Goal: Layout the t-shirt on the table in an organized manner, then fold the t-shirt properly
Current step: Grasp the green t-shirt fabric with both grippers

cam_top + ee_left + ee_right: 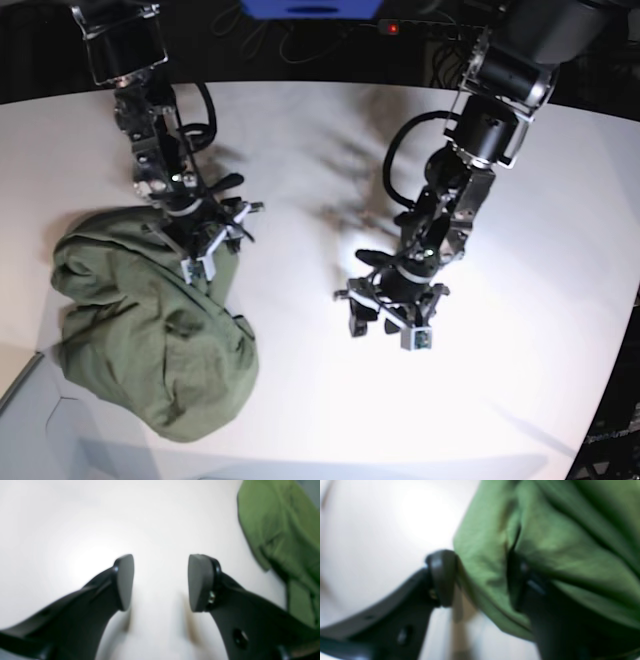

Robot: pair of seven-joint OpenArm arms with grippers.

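T-shirt (150, 335) lay bunched in a wrinkly olive heap at approx 8 o'clock on the white table (520, 200) in base view, near its curved edge. Right gripper (480, 580) was down at the heap's upper edge, approx 12 o'clock of the pile; wrist cam showed cloth between its pads w/ jaws partly apart, blurred, so can't tell if the cloth was pinched. Left gripper (161, 582) hung over bare table approx centre, jaws apart, nothing between them; shirt was at 2 o'clock in its wrist cam, not touching.
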